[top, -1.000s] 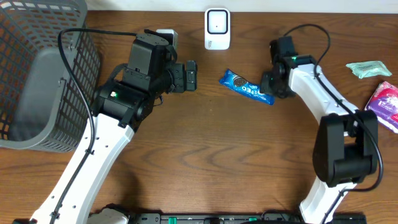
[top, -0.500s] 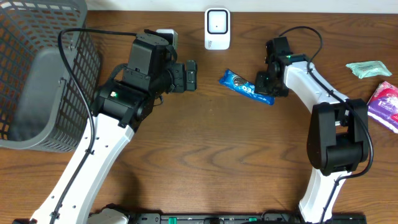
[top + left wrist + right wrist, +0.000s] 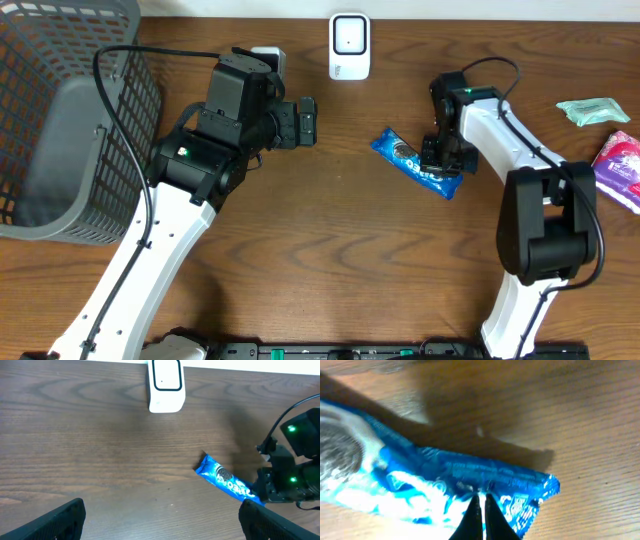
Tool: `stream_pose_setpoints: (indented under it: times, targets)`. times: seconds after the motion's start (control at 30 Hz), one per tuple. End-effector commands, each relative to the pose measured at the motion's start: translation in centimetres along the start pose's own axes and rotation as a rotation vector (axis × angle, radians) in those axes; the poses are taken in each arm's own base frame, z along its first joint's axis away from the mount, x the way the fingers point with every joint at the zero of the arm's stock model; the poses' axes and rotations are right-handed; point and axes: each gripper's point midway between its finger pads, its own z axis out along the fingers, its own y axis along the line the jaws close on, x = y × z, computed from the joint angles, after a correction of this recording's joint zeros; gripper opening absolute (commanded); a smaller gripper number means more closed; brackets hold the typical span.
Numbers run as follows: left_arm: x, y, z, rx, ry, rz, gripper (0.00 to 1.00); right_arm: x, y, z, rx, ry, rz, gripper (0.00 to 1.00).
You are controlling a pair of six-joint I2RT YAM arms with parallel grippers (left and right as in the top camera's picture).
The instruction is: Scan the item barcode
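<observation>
A blue cookie packet [image 3: 405,155] lies slantwise near the middle of the wooden table, also in the left wrist view [image 3: 223,479]. My right gripper [image 3: 441,163] is shut on its right end. In the right wrist view the fingertips pinch the wrapper [image 3: 445,477] with almost no gap between them, gripper [image 3: 480,499]. The white barcode scanner [image 3: 349,45] stands at the back edge, beyond the packet and to its left [image 3: 165,385]. My left gripper [image 3: 306,122] hovers left of the packet, open wide [image 3: 162,522] with nothing between its fingers.
A grey wire basket [image 3: 60,120] fills the left side of the table. At the far right lie a pale green packet [image 3: 592,110] and a pink packet [image 3: 622,165]. A small white object [image 3: 270,55] sits behind the left arm.
The right gripper has pulled the blue packet toward the front and a little to the right, turning it more steeply. The left arm has not moved.
</observation>
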Motion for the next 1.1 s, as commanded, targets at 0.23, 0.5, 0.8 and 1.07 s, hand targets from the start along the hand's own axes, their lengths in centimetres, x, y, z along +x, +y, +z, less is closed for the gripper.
stream_pose_setpoints:
  times: [0.23, 0.5, 0.8, 1.07]
  targets:
    - [-0.7, 0.1, -0.3, -0.010, -0.019, -0.006, 0.98, -4.7, 2.4, -5.5, -0.223, -0.284, -0.346, 0.59]
    - [-0.7, 0.1, -0.3, -0.010, -0.019, -0.006, 0.98, -1.2, 5.3, -0.4, -0.487, -0.101, -0.626, 0.64]
    - [-0.7, 0.1, -0.3, -0.010, -0.019, -0.006, 0.98, 2.3, 5.5, 4.1, -0.559, 0.093, -0.663, 0.49]
    - [-0.7, 0.1, -0.3, -0.010, -0.019, -0.006, 0.98, 2.7, 6.8, 3.9, -0.610, 0.125, -0.568, 0.01]
